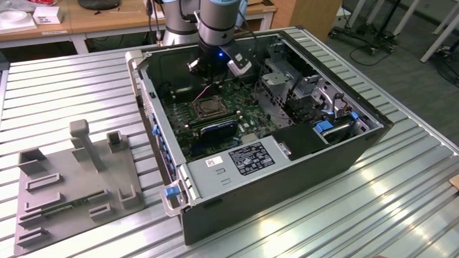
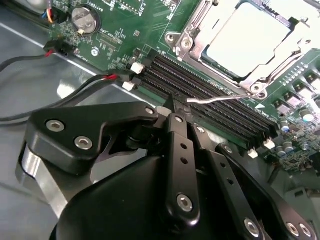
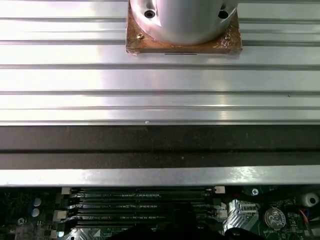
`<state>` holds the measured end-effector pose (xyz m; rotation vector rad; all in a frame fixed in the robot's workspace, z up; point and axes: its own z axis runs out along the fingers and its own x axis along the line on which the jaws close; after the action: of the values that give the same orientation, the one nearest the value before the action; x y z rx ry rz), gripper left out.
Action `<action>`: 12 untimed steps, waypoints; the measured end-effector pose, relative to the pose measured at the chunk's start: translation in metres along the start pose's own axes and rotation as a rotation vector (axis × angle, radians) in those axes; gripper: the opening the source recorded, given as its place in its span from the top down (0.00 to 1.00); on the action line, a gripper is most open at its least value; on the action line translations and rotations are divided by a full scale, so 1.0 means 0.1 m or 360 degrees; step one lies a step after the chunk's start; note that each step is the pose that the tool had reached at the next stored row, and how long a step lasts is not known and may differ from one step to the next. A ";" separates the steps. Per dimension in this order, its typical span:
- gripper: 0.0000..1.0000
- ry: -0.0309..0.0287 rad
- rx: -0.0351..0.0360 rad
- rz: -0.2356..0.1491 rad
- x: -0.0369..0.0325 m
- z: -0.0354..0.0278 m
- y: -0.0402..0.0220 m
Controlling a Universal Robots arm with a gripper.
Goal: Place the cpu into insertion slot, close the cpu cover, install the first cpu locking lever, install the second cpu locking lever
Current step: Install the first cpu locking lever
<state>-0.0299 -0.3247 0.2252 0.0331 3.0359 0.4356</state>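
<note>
Two steps look done, since the cpu (image 2: 245, 37) lies in the insertion slot (image 1: 208, 106) under the lowered cpu cover (image 2: 196, 42), while the gripper (image 2: 176, 102), fingers drawn together, sits at the free end of a thin locking lever (image 2: 220, 100) (seemingly not yet latched), so the lever work appears left.

Case: open black metal computer tower (image 1: 287, 177), lying on the ribbed aluminium table (image 1: 72, 91).
Fixture: grey slotted plastic tray (image 1: 64, 180), which I see at the exterior view's left.
Board: long black memory slots (image 2: 210, 100); round silver coin battery (image 2: 83, 17).
</note>
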 end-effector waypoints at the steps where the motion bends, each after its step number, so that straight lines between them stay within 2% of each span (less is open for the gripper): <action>1: 0.89 -0.00006 -0.0001 0.0000 -0.001 -0.018 0.006; 9: 0.89 -0.00044 -0.0003 -0.0001 -0.011 -0.152 0.045; 12: 0.89 -0.00052 -0.0003 -0.0001 -0.012 -0.168 0.050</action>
<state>-0.0299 -0.3246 0.2427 0.0324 3.0321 0.4383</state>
